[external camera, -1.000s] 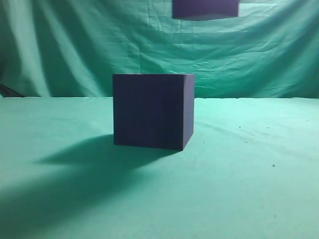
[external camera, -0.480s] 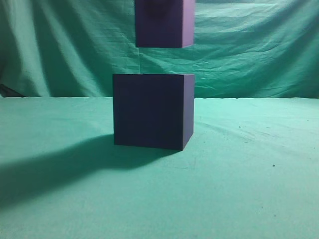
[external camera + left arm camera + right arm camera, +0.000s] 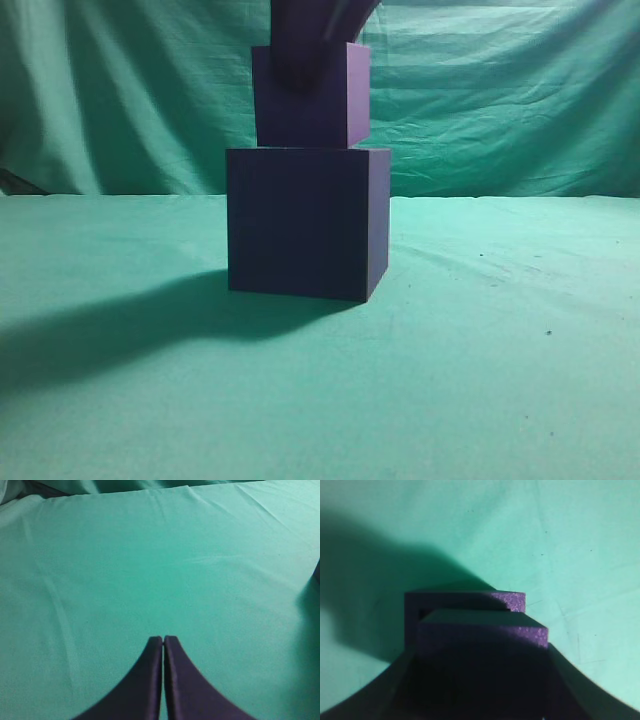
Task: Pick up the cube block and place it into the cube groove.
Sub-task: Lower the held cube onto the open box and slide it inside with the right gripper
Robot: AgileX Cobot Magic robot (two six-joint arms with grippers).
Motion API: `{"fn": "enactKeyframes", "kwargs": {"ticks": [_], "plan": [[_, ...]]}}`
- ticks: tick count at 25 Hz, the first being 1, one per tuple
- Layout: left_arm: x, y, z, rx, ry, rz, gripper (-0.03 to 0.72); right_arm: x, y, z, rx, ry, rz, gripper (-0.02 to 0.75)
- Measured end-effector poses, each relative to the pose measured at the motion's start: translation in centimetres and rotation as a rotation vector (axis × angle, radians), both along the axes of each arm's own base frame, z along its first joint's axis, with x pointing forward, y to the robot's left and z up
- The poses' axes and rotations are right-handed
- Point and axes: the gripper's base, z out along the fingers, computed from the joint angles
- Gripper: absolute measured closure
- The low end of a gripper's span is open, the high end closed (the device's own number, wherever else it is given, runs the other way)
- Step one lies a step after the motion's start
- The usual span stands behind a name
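Green cloth [image 3: 500,350], right pincer [image 3: 310,40] gripping cube block [image 3: 305,105], atop cube groove [image 3: 300,220]

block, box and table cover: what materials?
Block: likely foam, matte; its lit edge looks grainy and speckled. Box: same dark purple matte look, probably foam too. Table cover: green cloth, shown by creases and wrinkles.

Exterior camera: low at desk height, facing the back drape [image 3: 520,110], box [image 3: 305,222] mid-desk. Right wrist camera: close above, looking down on the same box [image 3: 465,600]. Left wrist camera: angled over bare cloth [image 3: 150,555] toward the desk's far edge.
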Motion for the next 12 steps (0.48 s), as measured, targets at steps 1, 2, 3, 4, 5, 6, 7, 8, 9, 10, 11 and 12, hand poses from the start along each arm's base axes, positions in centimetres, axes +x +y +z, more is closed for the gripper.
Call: {"fn": "enactKeyframes", "kwargs": {"ticks": [1, 2, 3, 4, 5, 6, 7, 8, 9, 10, 11, 12], "plan": [[0.00, 0.00, 0.00, 0.000, 0.000, 0.000, 0.688, 0.00, 0.00, 0.00, 0.000, 0.000, 0.000, 0.314], [0.00, 0.00, 0.00, 0.000, 0.000, 0.000, 0.688, -0.01, -0.01, -0.01, -0.001, 0.001, 0.000, 0.314], [0.00, 0.00, 0.00, 0.000, 0.000, 0.000, 0.688, -0.01, -0.01, -0.01, -0.002, 0.001, 0.002, 0.314], [0.00, 0.00, 0.00, 0.000, 0.000, 0.000, 0.688, -0.04, -0.03, -0.02, -0.004, 0.004, 0.002, 0.314], [0.00, 0.00, 0.00, 0.000, 0.000, 0.000, 0.688, -0.07, -0.06, -0.03, -0.007, 0.007, 0.002, 0.314], [0.00, 0.00, 0.00, 0.000, 0.000, 0.000, 0.688, -0.10, -0.09, -0.05, -0.011, 0.011, 0.003, 0.314], [0.00, 0.00, 0.00, 0.000, 0.000, 0.000, 0.688, -0.12, -0.10, -0.06, -0.013, 0.013, 0.003, 0.314], [0.00, 0.00, 0.00, 0.000, 0.000, 0.000, 0.688, -0.15, -0.13, -0.07, -0.016, 0.017, 0.003, 0.314], [0.00, 0.00, 0.00, 0.000, 0.000, 0.000, 0.688, -0.14, -0.12, -0.17, -0.019, 0.020, 0.003, 0.314], [0.00, 0.00, 0.00, 0.000, 0.000, 0.000, 0.688, -0.16, -0.10, -0.26, -0.021, 0.026, 0.003, 0.314], [0.00, 0.00, 0.00, 0.000, 0.000, 0.000, 0.688, -0.09, -0.05, -0.33, -0.022, 0.028, 0.003, 0.314], [0.00, 0.00, 0.00, 0.000, 0.000, 0.000, 0.688, -0.02, 0.04, -0.68, -0.029, 0.037, 0.003, 0.314]]}}
